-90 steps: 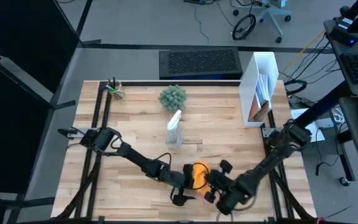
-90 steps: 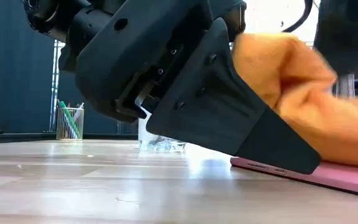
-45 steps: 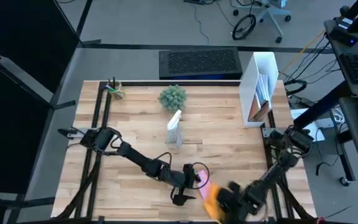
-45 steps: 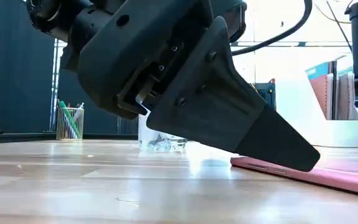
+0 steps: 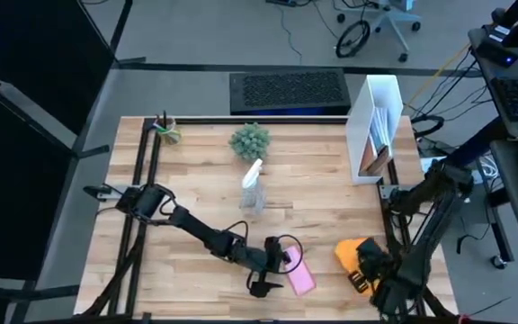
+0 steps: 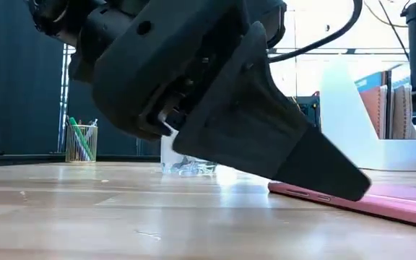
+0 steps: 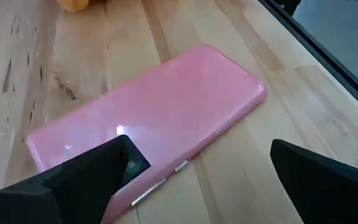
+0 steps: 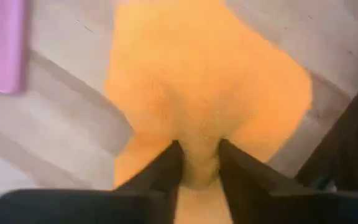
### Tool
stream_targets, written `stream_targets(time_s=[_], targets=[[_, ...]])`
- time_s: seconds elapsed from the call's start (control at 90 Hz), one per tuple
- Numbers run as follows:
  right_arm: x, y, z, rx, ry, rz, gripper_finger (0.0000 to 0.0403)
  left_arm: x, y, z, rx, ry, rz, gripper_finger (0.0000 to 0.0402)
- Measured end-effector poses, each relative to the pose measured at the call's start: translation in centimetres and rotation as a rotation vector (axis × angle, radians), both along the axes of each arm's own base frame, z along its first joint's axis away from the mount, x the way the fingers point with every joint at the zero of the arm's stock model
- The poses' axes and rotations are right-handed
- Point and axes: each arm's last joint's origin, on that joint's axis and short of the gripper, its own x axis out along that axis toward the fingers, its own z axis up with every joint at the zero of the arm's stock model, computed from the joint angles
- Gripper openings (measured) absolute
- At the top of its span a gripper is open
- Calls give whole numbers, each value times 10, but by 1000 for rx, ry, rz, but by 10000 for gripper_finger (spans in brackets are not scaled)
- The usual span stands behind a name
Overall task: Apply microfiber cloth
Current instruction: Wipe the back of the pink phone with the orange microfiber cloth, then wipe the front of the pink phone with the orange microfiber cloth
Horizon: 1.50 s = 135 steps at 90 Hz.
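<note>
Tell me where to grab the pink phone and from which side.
Grip the pink phone across its two long edges near mid-length, coming straight down. It lies flat on the table, so only the thin sides offer purchase. The left pincer is open over one end; the right pincer holds the cloth.

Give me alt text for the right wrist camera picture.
The right gripper's two dark fingers pinch a fold of the soft orange-yellow microfiber cloth, which fills most of the view above the pale wooden table. A flat pink phone shows at one edge.
</note>
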Motion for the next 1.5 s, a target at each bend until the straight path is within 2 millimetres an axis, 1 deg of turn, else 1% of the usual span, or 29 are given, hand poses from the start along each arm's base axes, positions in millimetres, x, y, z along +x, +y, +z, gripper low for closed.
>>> stream_targets(time_s=[0.067, 0.144, 0.178, 0.222, 0.289, 0.356, 0.533, 0.656, 0.822, 0.889, 1.0, 1.222, 1.378, 1.5], targets=[[4, -2, 11, 15, -170, -13, 175, -2, -1, 7, 13, -4, -14, 395], [17, -1, 18, -2, -391, -7, 217, -5, -3, 19, 34, -9, -34, 395], [23, 0, 19, -16, -448, 6, 231, -7, -4, 24, 48, -5, -46, 395], [33, 0, 17, -32, -481, 24, 247, -9, -4, 25, 66, 7, -56, 395], [49, 1, 8, -74, -470, 61, 265, -12, -6, 20, 93, 47, -58, 395], [64, 0, -3, -104, -435, 94, 274, -14, -6, 12, 119, 78, -48, 395], [100, -3, -40, -91, -265, 165, 273, -11, -7, 3, 125, 61, -2, 395], [119, -1, -62, -50, -220, 226, 268, -11, -7, 3, 124, 59, 4, 395], [137, 1, -82, 4, -226, 250, 268, -9, -5, 3, 125, 45, 21, 395], [140, 3, -89, 22, -241, 253, 268, -9, -5, 3, 125, 45, 24, 395], [137, 1, -99, 36, -273, 226, 267, -9, -5, 4, 127, 42, 27, 395], [122, 0, -120, 91, -453, 113, 267, -9, -5, 4, 166, 29, 27, 395], [120, 0, -126, 150, -545, 68, 267, -6, 3, 4, 227, 6, 130, 395], [125, -2, -126, 171, -589, 102, 267, -3, 11, 4, 228, 12, 158, 395]])
